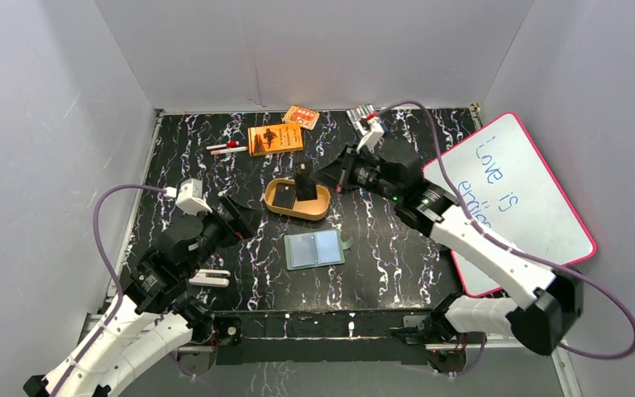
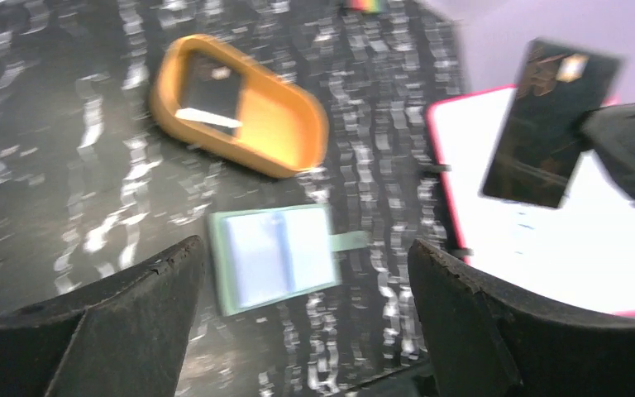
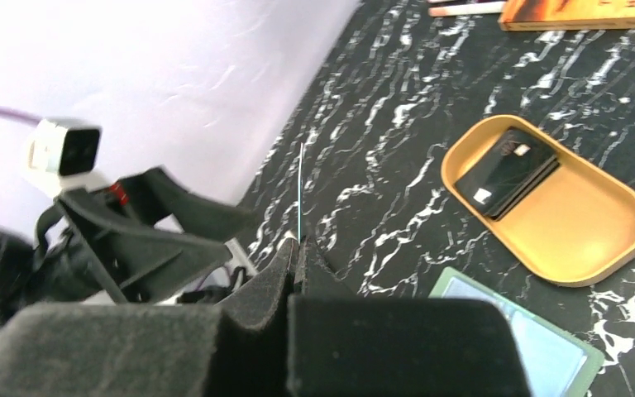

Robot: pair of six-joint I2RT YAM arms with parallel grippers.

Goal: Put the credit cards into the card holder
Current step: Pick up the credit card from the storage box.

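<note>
Credit cards (image 3: 508, 169), black: we judge them light, thin, stiff and slick, best pinched across the flat faces near one edge. One card (image 2: 546, 124) stands upright in the air over the tan tray (image 3: 583, 227), its edge clamped in the right claw (image 3: 298, 260); the others lie stacked in that tray. The left claw (image 2: 306, 331) hangs with jaws apart, near the open card holder (image 1: 315, 248) on the tabletop (image 1: 389, 248).

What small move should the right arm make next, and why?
Probably carry the card over to the open left claw, so that claw can grip it. The right fingers are shut on the card, which hangs in the air near the tray, while the holder lies open and flat, nearer the arms. More cards lie in the tray.
</note>
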